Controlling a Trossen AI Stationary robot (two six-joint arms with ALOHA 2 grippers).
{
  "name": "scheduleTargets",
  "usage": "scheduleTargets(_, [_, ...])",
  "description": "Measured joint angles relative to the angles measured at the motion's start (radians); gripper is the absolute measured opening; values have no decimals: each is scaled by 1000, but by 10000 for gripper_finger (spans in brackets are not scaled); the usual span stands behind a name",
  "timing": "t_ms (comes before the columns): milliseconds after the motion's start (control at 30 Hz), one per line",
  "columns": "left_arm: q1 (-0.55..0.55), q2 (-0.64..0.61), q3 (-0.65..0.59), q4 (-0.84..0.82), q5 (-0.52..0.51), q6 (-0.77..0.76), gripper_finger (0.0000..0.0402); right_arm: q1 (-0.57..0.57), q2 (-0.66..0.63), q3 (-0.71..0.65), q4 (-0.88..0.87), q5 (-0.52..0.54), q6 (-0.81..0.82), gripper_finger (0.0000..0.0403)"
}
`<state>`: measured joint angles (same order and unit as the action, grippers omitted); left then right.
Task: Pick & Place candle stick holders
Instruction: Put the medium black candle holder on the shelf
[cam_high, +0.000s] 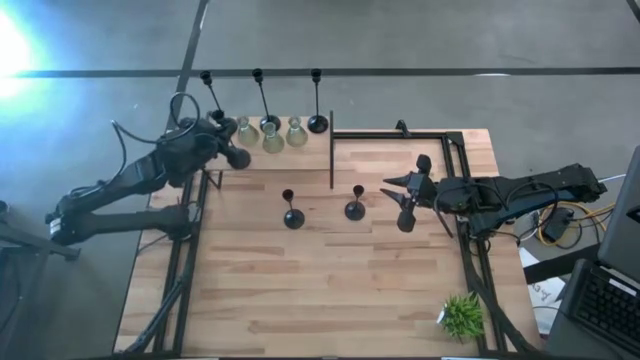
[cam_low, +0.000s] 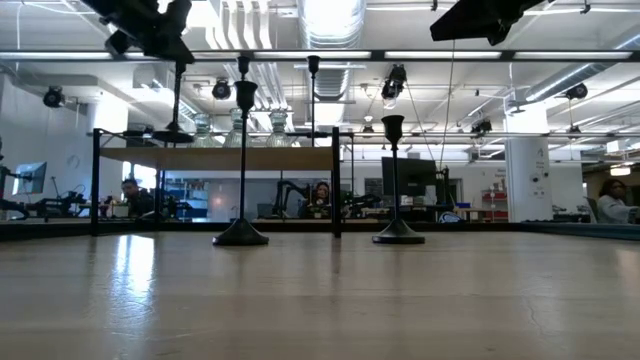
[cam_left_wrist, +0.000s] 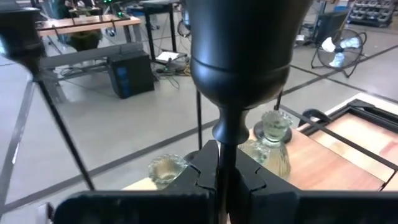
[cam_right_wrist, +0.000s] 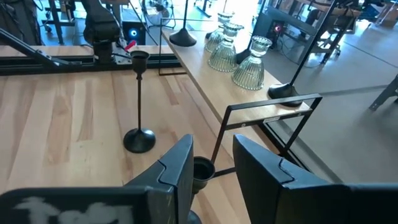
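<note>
Black candle stick holders (cam_high: 292, 213) stand mid-frame on the wooden worktop (cam_high: 330, 290) in the high view, with glass ones (cam_high: 272, 135) at upper left beside the left pincer (cam_high: 232, 152). Low view: two stems rise centre. Left wrist view: pincer clamped on a black stem (cam_left_wrist: 225, 163). Right wrist view: right pincer (cam_right_wrist: 211, 163) apart above a holder.

A pale wooden bench (cam_high: 330, 290) carries two black candle holders (cam_high: 293, 217) (cam_high: 355, 209) near its middle, a raised shelf (cam_high: 300, 155) along its far edge, and a small plant (cam_high: 462, 316) at one near corner.
</note>
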<state>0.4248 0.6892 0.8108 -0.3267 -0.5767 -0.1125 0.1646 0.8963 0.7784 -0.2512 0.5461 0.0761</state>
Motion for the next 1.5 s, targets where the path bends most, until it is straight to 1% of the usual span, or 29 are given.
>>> scheduleTargets(200, [23,26,0,46,45,3,9,0,0,0,-3,0,0,100])
scheduleTargets(367, [49,46,0,48,56,7,9,0,0,0,-3,0,2,95])
scheduleTargets(500, [81,61,-11,87,118,5,9,0,0,0,-3,0,2,100])
scheduleTargets(667, [113,72,-16,83,141,0,9,0,0,0,-6,0,7,107])
scheduleTargets(800, [119,73,-22,84,146,-6,9,0,0,0,-7,0,6,109])
scheduleTargets(1200, [134,72,-30,91,148,-18,9,0,0,0,-7,0,10,93])
scheduleTargets(1400, [148,72,-30,87,141,-14,19,0,0,0,-7,0,10,99])
scheduleTargets(1500, [150,73,-32,82,142,-5,16,0,0,0,-7,0,10,104])
